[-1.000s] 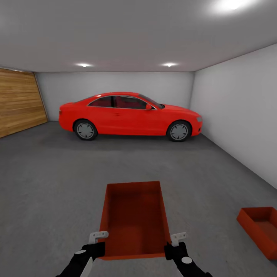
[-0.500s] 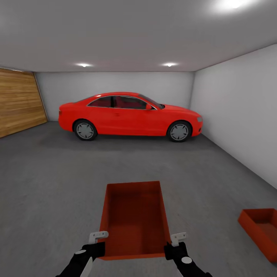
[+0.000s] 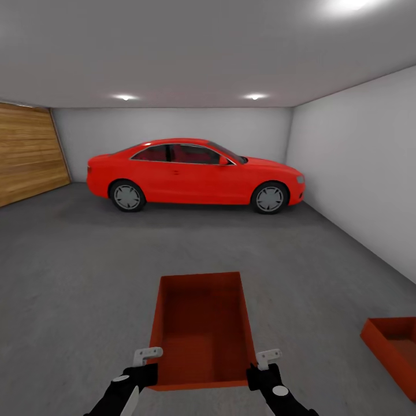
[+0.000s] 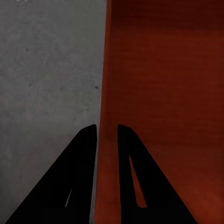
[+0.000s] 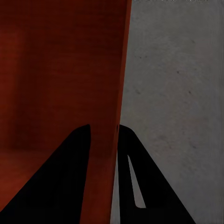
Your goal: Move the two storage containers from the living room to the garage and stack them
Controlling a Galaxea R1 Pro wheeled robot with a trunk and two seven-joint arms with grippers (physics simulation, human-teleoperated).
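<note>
I hold an orange-red storage container (image 3: 202, 326) out in front of me above the dark grey concrete floor (image 3: 75, 277) of the garage. My left gripper (image 3: 151, 367) is shut on its left wall, which runs between the black fingers (image 4: 86, 158) in the left wrist view. My right gripper (image 3: 258, 370) is shut on the right wall (image 5: 119, 84), pinched between its fingers (image 5: 123, 158). The other storage container (image 3: 396, 352) rests on the floor at the lower right, partly cut off by the picture's edge.
A red car (image 3: 193, 173) stands side-on across the back of the garage. A wooden plank door (image 3: 29, 153) covers the left wall. A pale grey wall (image 3: 358, 167) runs along the right, close to the second container.
The whole picture has shifted slightly: the container on the floor has slid toward the lower right edge, so the camera has moved. The held container stays the same between my grippers.
</note>
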